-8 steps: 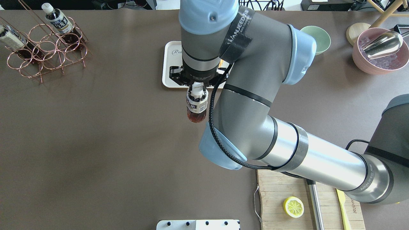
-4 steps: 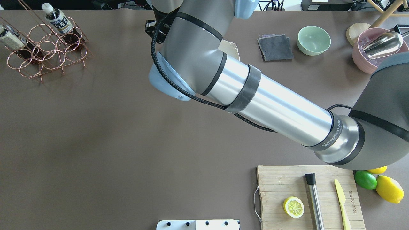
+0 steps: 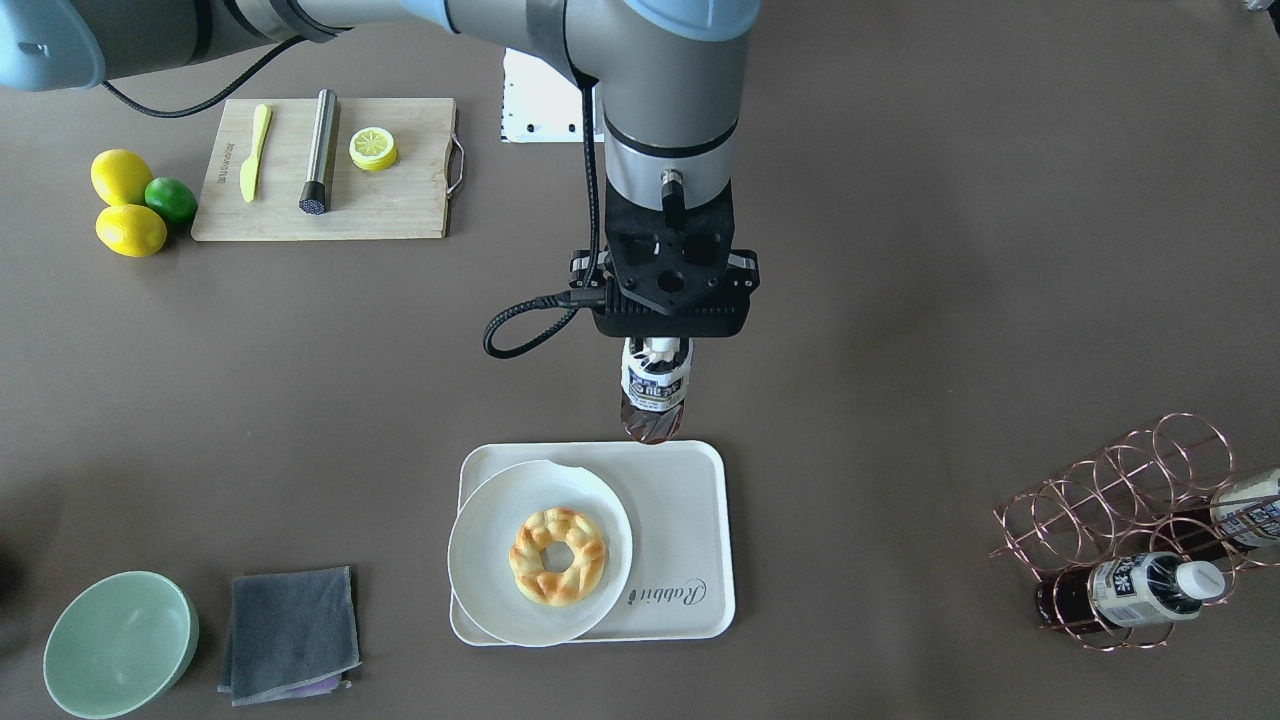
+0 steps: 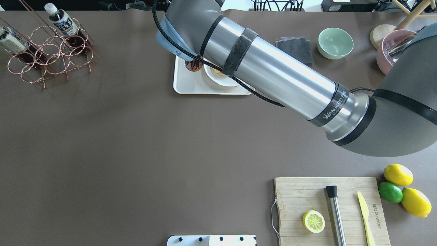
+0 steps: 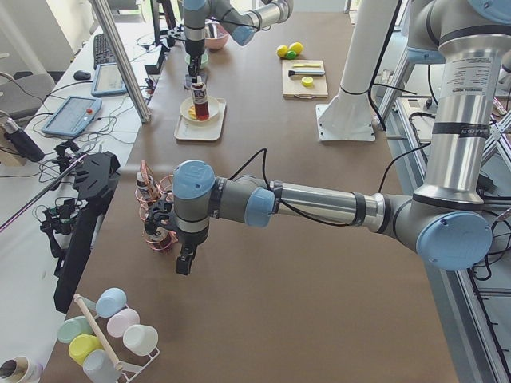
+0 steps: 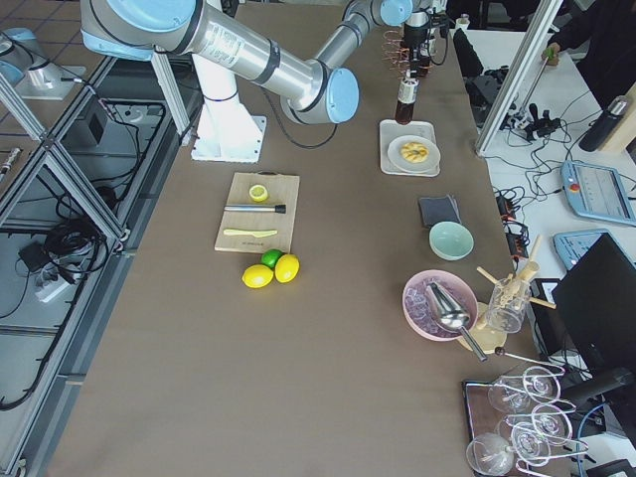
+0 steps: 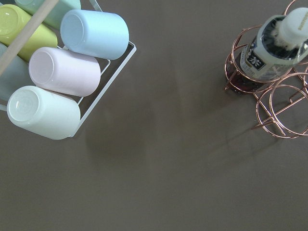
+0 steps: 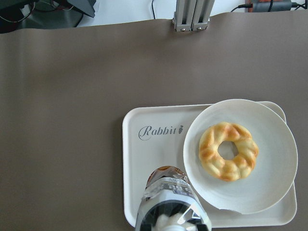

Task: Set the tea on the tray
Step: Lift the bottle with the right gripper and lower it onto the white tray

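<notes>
The right gripper [image 3: 658,347] pinches the tea [image 3: 654,398] by its neck, just under the white cap, and the bottle hangs upright below it. A second ago the bottle hung over bare table on the robot's side of the tray [image 3: 684,490]. Now the wrist view shows its base over the tray's bare strip, so the carry looks nearly done; what remains, I judge, is lowering and letting go. The base is still well above the tray. Just to the gripper's right the round plate [image 3: 487,545] with a braided ring pastry [image 3: 557,556] fills most of the tray. Its rim sits close beside the bottle, the one thing likely to be knocked on the way down. Far off to the gripper's left stands the copper wire rack [image 3: 1120,510] with other tea bottles [image 3: 1140,588]. The left gripper [image 5: 185,262] hangs near the rack, and I cannot tell how its fingers stand.
</notes>
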Robot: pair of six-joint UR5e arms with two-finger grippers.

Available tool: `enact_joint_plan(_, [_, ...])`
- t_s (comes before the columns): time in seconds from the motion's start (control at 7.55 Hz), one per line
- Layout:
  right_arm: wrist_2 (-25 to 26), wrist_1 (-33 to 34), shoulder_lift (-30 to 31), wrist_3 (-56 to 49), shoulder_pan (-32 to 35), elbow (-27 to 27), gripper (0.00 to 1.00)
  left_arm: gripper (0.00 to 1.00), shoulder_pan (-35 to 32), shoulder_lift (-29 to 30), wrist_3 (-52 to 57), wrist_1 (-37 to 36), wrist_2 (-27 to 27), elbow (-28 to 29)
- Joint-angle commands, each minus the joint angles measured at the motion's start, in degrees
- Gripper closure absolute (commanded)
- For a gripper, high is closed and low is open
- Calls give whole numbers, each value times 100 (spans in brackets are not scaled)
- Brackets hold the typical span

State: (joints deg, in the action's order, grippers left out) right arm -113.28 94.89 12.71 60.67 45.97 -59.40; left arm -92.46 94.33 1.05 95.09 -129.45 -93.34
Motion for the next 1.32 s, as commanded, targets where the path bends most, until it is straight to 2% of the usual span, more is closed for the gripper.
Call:
enact_joint_plan(0.0, [25, -742, -172, -11, 9, 796, 100, 2, 0, 15, -8, 0, -2, 79])
enact_joint_plan(0.26, [34, -1042, -164, -11, -17, 1000, 100, 2, 0, 50, -8, 0, -2, 123])
enact_joint_plan(1.19, [245, -1087, -111, 6, -237, 1000, 100, 2, 9, 59, -17, 0, -2, 141])
